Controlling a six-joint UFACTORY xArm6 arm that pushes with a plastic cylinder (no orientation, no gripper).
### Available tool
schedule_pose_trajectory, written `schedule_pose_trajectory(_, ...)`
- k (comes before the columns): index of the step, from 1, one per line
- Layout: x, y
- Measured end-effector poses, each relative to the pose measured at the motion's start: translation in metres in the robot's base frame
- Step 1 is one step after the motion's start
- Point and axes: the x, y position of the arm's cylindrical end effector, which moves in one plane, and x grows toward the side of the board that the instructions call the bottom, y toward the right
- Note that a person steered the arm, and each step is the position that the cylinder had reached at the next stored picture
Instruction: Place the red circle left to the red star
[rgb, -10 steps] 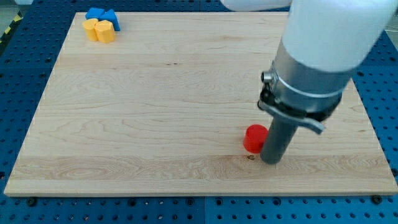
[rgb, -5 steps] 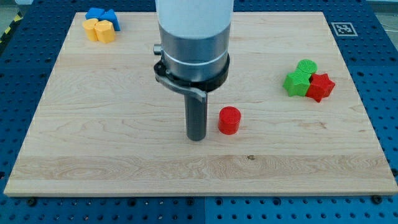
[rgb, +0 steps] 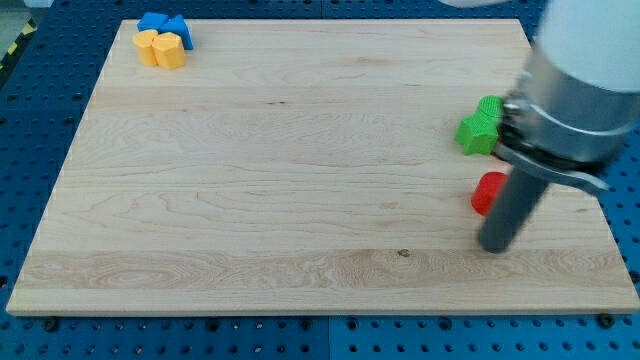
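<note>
One rod, no claw to open or close: my tip (rgb: 495, 247) rests on the desk (rgb: 250, 190), just in front of the red circle (rgb: 487, 192).

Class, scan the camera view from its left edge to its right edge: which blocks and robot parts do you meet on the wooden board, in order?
Yellow blocks → blue blocks → green blocks → my tip, with the red circle just above it in the view. The red star is hidden, probably behind the arm.

White arm, grey collar, dark rod (rgb: 497, 245)
</note>
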Motion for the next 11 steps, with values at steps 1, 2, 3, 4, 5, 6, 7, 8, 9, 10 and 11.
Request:
schedule_pose_trajectory(1, -0.007, 0.032)
schedule_pose_trajectory(2, -0.031, 0.009)
schedule_pose_trajectory(3, -0.050, -0.018)
schedule_pose_trajectory(4, -0.060, -0.022)
schedule_pose_trajectory(5, -0.047, -0.040)
schedule_pose_trajectory(6, -0.041, -0.092)
schedule_pose_trajectory(7, -0.062, -0.098)
schedule_pose_trajectory(8, -0.072, -0.076)
schedule_pose_trajectory(9, -0.072, -0.042)
schedule_pose_trajectory(10, -0.075, -0.018)
schedule_pose_trajectory(11, -0.095, -0.017)
